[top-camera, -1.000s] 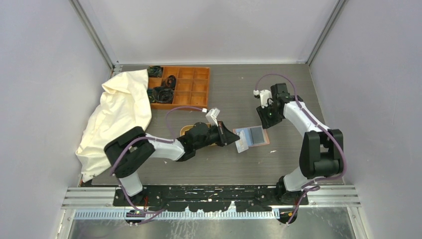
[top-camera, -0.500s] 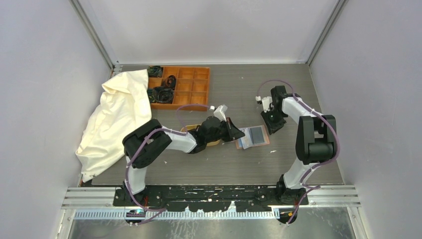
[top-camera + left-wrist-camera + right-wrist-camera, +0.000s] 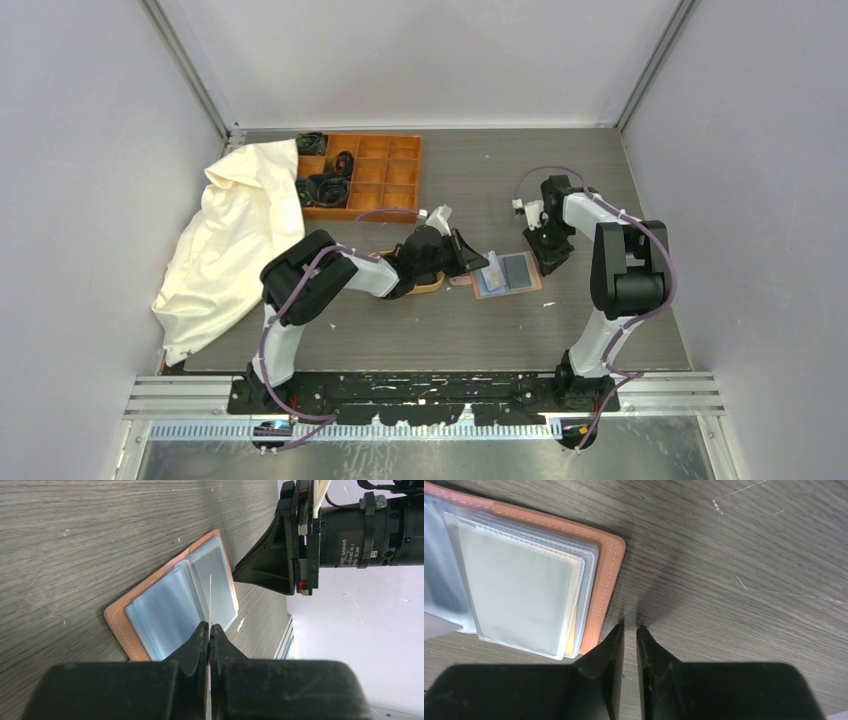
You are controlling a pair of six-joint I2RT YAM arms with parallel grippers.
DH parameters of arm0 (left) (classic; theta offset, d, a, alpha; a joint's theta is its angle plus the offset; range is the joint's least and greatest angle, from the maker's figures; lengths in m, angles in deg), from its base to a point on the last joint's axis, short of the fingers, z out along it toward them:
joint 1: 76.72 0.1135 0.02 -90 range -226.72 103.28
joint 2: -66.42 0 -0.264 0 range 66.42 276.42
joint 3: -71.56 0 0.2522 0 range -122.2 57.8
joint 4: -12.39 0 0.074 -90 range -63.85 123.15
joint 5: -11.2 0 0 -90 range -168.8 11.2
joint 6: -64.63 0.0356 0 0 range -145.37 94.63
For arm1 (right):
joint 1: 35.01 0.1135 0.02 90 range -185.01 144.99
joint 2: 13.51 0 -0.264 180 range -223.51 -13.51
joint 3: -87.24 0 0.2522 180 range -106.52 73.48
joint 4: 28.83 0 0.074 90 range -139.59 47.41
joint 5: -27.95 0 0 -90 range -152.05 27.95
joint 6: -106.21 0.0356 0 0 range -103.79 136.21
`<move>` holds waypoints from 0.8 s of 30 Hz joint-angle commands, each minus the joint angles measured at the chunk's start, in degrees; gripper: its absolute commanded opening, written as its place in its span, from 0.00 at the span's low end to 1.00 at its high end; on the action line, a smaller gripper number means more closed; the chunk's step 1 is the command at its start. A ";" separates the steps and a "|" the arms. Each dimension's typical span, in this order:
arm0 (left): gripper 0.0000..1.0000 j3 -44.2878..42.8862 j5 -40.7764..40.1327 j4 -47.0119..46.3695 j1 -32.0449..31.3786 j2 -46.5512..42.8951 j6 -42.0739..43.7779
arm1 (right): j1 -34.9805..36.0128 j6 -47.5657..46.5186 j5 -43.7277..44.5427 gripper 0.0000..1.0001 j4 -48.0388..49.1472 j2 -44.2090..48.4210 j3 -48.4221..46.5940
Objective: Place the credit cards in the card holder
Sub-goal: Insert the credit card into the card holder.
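Left wrist view: left end effector [image 3: 209, 630] grips a card [image 3: 210, 597] edge-on above the open card holder [image 3: 172, 610]; insertion remains.

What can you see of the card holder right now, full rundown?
The card holder lies open and flat on the table, a reddish-brown leather cover with stitched edges around a stack of clear plastic sleeves. The left gripper holds a thin card edge-on above the sleeves. The right gripper sits at its far corner with fingers nearly closed; whether it touches the leather can't be told.
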 commanded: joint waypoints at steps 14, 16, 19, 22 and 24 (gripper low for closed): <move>0.00 -4.26 1.13 -2.62 0.27 3.03 -3.10 | -0.18 -0.58 -0.01 0.20 -2.57 -1.60 -2.72; 0.00 -4.54 0.91 -2.23 0.27 3.59 -3.11 | -0.18 -0.57 -0.13 0.19 -2.61 -1.63 -2.72; 0.00 -4.69 0.45 -1.70 0.35 4.13 -3.09 | -0.18 -0.56 -0.31 0.19 -2.79 -1.63 -2.87; 0.00 -4.60 -0.10 -0.78 0.32 3.90 -2.72 | -0.13 -0.60 -0.48 0.19 -2.91 -1.71 -2.90; 0.00 -4.55 -0.48 0.01 0.36 3.63 -2.39 | -0.17 -0.56 -0.49 0.19 -3.07 -1.84 -2.94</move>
